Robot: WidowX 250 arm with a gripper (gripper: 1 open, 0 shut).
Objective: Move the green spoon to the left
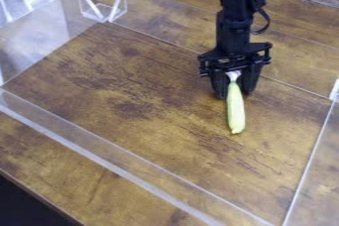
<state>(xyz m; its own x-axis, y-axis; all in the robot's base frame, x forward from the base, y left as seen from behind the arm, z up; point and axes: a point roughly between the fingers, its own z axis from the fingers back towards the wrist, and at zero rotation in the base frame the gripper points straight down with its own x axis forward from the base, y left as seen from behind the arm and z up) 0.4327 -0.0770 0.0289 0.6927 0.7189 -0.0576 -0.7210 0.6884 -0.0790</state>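
Note:
The green spoon point(236, 113) lies flat on the wooden table, its yellow-green handle running toward the camera and its far end under the gripper. My gripper point(235, 85) points straight down over that far end, with one black finger on each side of the spoon. The fingers point(219, 87) stand narrow around it and low at the table. I cannot make out whether the pads press on the spoon. The spoon's pale far end is visible between the fingers.
Low clear acrylic walls point(119, 166) fence the wooden table point(119, 81) along the front and right side. A clear acrylic stand point(99, 7) sits at the back left. Bare wood stretches left of the spoon.

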